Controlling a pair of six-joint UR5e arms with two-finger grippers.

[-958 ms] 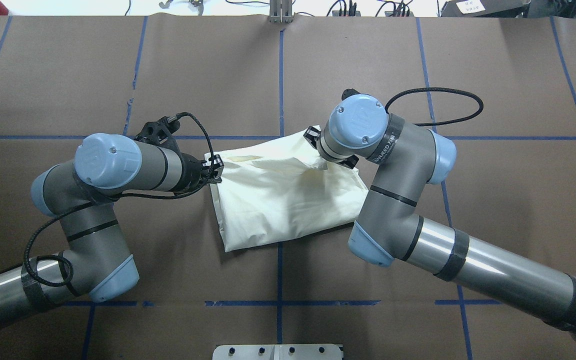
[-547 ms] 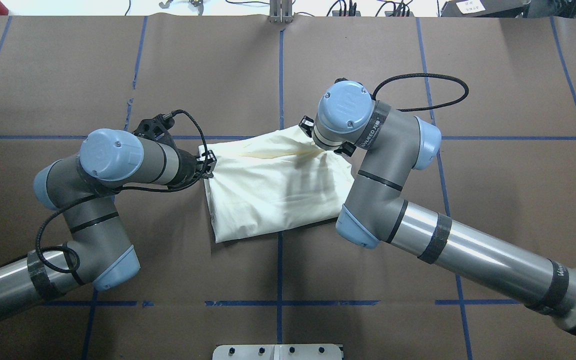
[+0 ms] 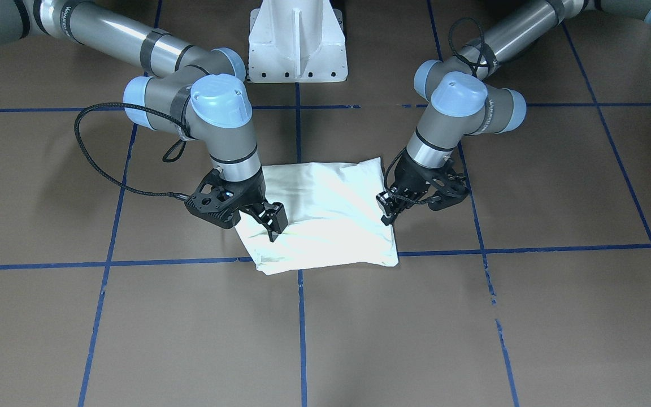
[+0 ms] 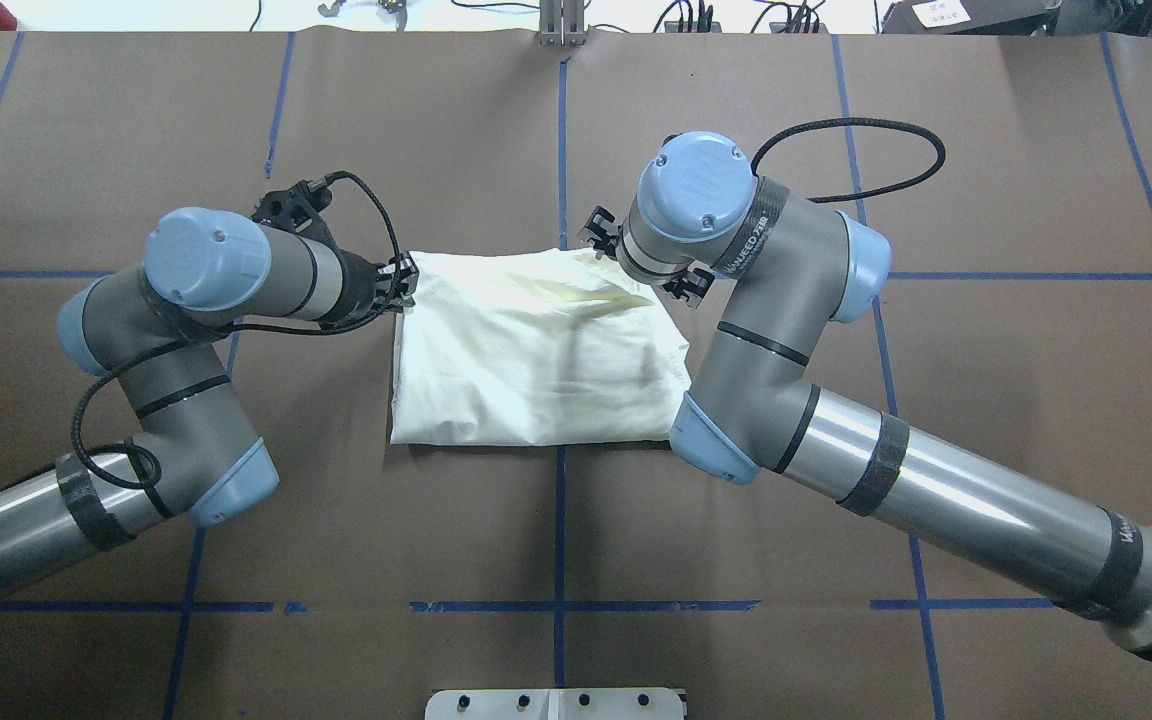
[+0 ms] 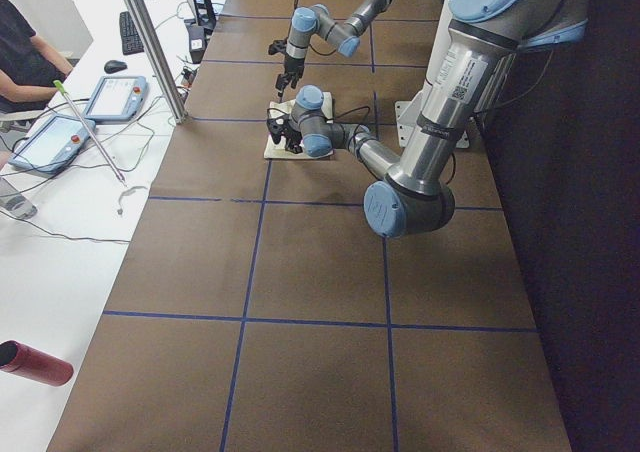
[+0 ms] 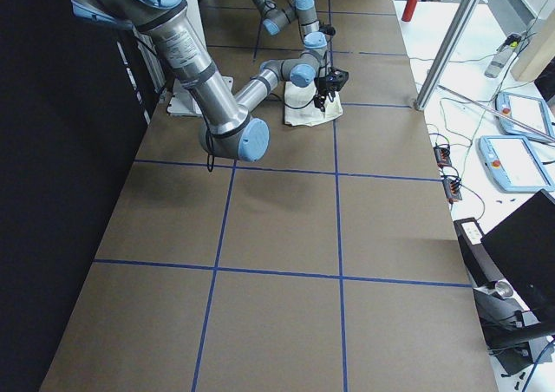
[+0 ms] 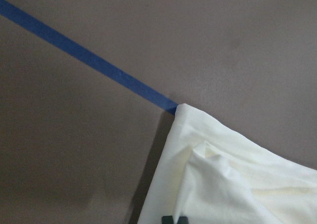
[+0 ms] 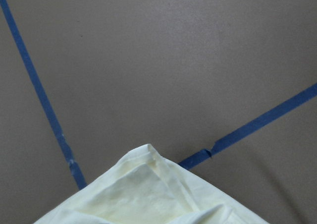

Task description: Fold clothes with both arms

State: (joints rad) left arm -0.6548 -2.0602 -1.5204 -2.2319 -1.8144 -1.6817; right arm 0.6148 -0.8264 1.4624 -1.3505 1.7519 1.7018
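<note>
Exterior front-facing view: the folded cream T-shirt lies plain side up on the brown table, in front of the white pedestal. The left gripper is pinched onto one of its two corners farthest from the robot; the right gripper is open above the other. Overhead exterior view: the T-shirt's long axis runs from one gripper to the other and its free edge lies toward the robot, with neither arm nearer. Any further fold would likely be drawn that way. A second ago the T-shirt sat skewed; it has since swung square to the blue tape and slid toward the robot's left. Both side views show it only small, under the wrists. Left wrist-mounted view: dark fingertips are pressed together on cloth. Right wrist-mounted view: a corner lies by crossing tape, with the fingers out of sight.
</note>
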